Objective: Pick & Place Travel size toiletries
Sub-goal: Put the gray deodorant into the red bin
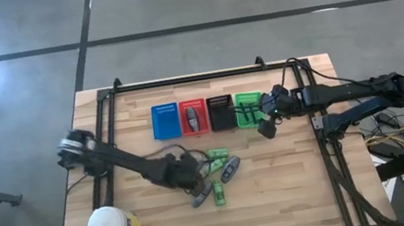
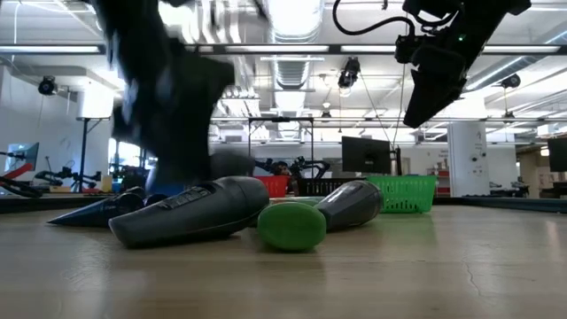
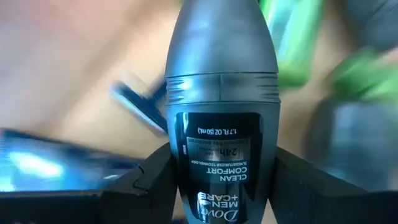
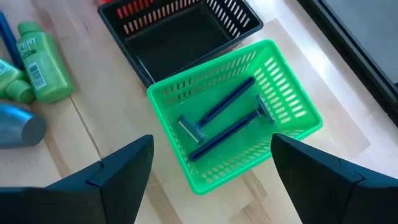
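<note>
Grey deodorant tube (image 3: 221, 124), label "Dove MEN+CARE CLEAN COMFORT", clamped in left gripper (image 3: 221, 186) over the table-centre pile. Right gripper (image 4: 211, 168) spread wide, empty, above green basket (image 4: 292, 93) holding two razors (image 4: 227, 121).

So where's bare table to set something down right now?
Bare wood runs along the near edge right of the white-lidded cup, and right of the green basket. The toiletry pile by the left end effector is crowded.
</note>
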